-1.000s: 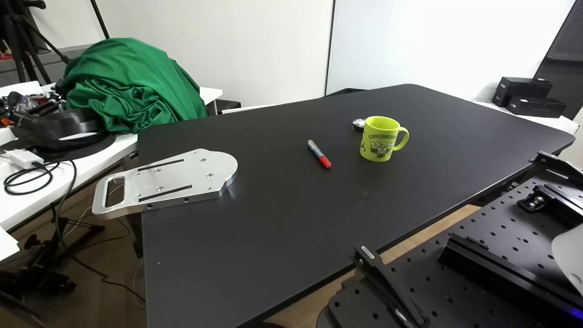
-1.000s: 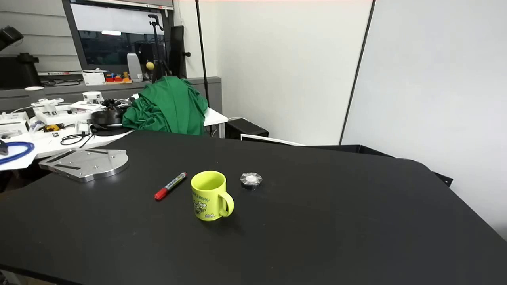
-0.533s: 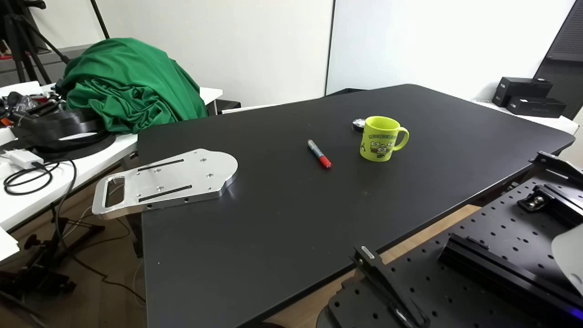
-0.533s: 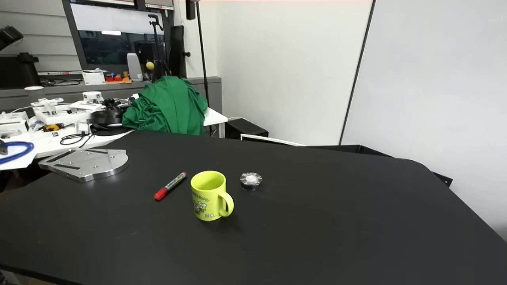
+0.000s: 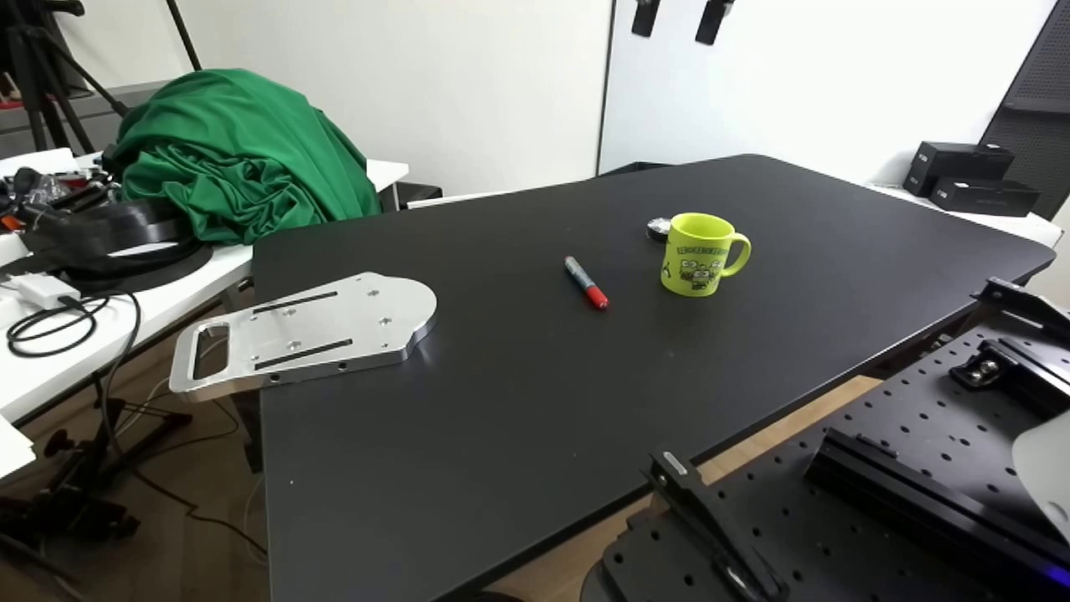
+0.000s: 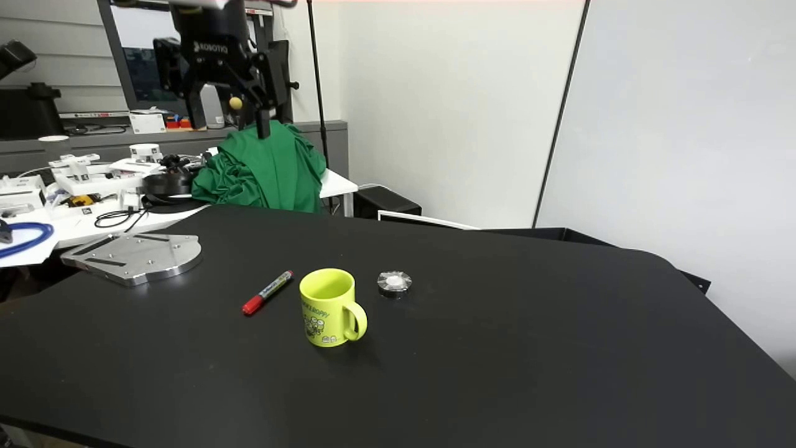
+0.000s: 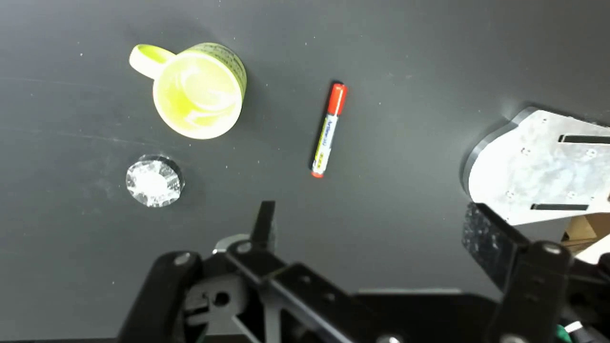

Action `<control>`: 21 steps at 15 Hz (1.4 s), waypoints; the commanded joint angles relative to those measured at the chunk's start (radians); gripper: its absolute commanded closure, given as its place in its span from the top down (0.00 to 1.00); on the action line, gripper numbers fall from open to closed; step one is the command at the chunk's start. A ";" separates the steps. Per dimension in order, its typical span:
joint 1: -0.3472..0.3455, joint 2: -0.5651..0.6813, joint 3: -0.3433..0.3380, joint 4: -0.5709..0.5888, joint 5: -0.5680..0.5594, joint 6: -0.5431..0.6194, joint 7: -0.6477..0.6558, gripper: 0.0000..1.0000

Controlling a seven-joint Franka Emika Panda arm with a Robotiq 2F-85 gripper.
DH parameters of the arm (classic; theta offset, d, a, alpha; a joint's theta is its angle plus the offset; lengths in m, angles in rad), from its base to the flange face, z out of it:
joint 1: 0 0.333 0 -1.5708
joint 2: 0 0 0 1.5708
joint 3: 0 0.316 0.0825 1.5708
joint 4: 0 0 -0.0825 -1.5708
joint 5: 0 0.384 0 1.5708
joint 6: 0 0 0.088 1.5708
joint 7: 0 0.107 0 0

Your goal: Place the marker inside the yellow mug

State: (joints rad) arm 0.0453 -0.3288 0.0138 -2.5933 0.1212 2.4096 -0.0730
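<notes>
The marker (image 5: 587, 284) lies flat on the black table, with a red cap and a lighter body. It also shows in an exterior view (image 6: 267, 293) and in the wrist view (image 7: 327, 131). The yellow mug (image 5: 698, 255) stands upright beside it, handle out to one side; it also shows in an exterior view (image 6: 328, 308) and in the wrist view (image 7: 199, 93), where its inside looks empty. My gripper (image 6: 230, 124) is open and empty, high above the table. Its fingertips show at the top of an exterior view (image 5: 677, 22) and spread wide in the wrist view (image 7: 371, 209).
A roll of tape (image 6: 394, 283) lies near the mug and also shows in the wrist view (image 7: 153, 182). A silver metal plate (image 5: 334, 322) overhangs the table's edge. A green cloth (image 5: 234, 159) is heaped on a side table. The black table (image 5: 468, 435) has a mounting base (image 5: 903, 468) beside it.
My gripper has come down into view from above in both exterior views; half a second ago only fingertips showed in an exterior view. The marker and the mug have not moved.
</notes>
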 commanded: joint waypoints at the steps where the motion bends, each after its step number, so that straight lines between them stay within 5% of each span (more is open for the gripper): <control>1: 0.003 0.032 -0.002 -0.017 -0.004 0.032 0.013 1.00; 7: 0.003 0.048 -0.001 -0.019 -0.005 0.047 0.010 1.00; 12: -0.053 0.151 0.077 0.054 -0.128 0.214 0.303 1.00; 16: -0.085 0.284 0.112 0.125 -0.249 0.236 0.549 1.00; 21: -0.034 0.469 0.067 0.202 -0.242 0.242 0.580 1.00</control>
State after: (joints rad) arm -0.0188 0.0256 0.1060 -2.4649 -0.1310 2.6553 0.4843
